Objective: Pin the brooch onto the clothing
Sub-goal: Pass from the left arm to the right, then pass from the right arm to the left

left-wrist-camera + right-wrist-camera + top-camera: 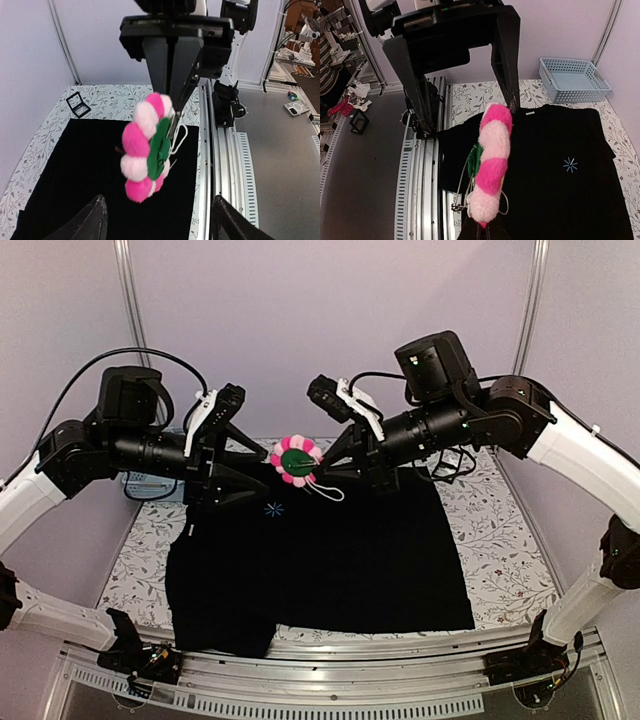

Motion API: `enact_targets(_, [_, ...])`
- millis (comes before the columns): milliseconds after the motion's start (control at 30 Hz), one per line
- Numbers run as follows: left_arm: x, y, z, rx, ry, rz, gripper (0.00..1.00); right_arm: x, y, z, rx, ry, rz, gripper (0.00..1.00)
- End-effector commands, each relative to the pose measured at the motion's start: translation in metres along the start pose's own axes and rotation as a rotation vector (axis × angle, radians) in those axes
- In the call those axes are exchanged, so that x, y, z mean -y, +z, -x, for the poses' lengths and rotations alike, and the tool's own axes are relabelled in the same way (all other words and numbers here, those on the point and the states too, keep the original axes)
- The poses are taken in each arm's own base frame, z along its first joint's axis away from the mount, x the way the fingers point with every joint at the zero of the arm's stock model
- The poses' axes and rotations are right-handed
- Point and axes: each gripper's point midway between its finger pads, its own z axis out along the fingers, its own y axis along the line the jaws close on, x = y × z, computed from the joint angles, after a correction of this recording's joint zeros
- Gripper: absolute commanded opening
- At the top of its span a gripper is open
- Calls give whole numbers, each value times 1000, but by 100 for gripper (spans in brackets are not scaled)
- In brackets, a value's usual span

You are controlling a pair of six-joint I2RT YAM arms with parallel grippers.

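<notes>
Not pinned: brooch [297,459] held mid-frame above the black shirt [330,560], clamped in the right jaws; left jaws spread apart, empty.

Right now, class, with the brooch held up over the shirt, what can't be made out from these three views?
- Pin of the brooch: too small in the top view; both wrist views see it nearly edge-on, its petals in the way.
- Fingertips of the right gripper, right wrist view: mostly behind the brooch, cut by the bottom edge.
- Part of the shirt, top view: behind the brooch.
</notes>
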Motion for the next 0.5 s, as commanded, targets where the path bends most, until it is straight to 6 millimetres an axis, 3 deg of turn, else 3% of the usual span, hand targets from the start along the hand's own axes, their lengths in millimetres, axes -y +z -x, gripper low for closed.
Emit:
enact_targets(0, [12, 11, 0, -44, -36, -33, 71, -11, 14, -45, -235, -8, 71, 0])
enact_targets(133, [6, 15, 5, -33, -66, -11, 64, -12, 26, -43, -241, -52, 113, 0])
enact_targets(467, [4, 24, -3, -62, -48, -20, 41, -24, 27, -27, -172, -137, 151, 0])
